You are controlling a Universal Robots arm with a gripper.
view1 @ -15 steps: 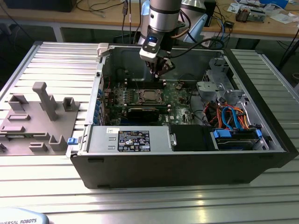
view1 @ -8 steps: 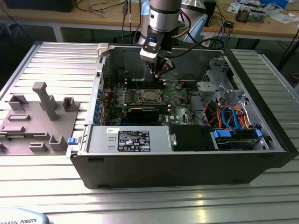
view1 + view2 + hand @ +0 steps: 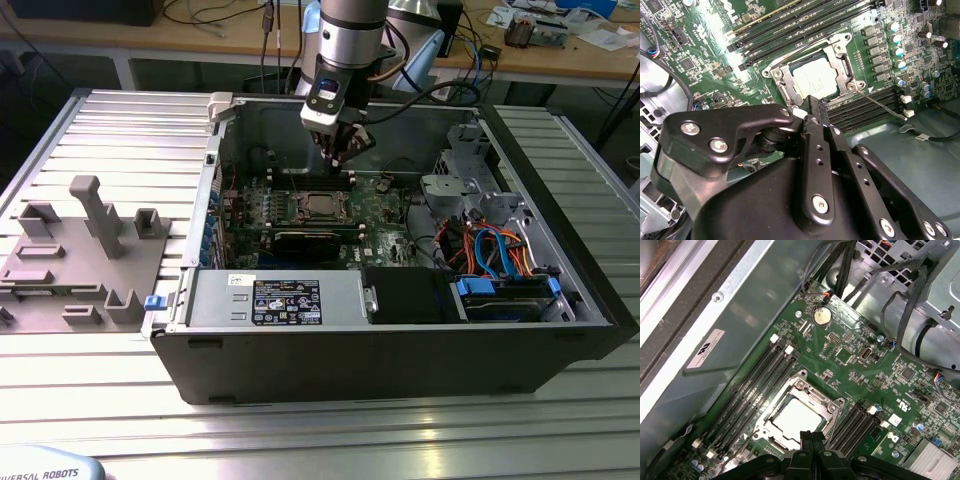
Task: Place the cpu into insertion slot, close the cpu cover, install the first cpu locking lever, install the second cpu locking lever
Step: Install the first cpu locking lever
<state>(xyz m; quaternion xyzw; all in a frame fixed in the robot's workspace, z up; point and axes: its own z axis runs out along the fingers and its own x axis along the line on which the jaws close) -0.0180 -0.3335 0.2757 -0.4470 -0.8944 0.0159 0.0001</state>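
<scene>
Over the insertion slot [image 3: 766, 431], end effector [image 3: 808, 436] hangs empty, fingers [image 3: 803, 441] pressed together (tips near the frame edge). cpu [image 3: 797, 416] sits in the slot, cpu cover [image 3: 826, 407] down around it. Locking lever [image 3: 880, 104] looks unlatched: lever step in hand, probably; needs a precise push on thin wire.

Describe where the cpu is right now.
In the first wrist view the cpu lies in the insertion slot, between two banks of memory slots, just ahead of the gripper.
</scene>
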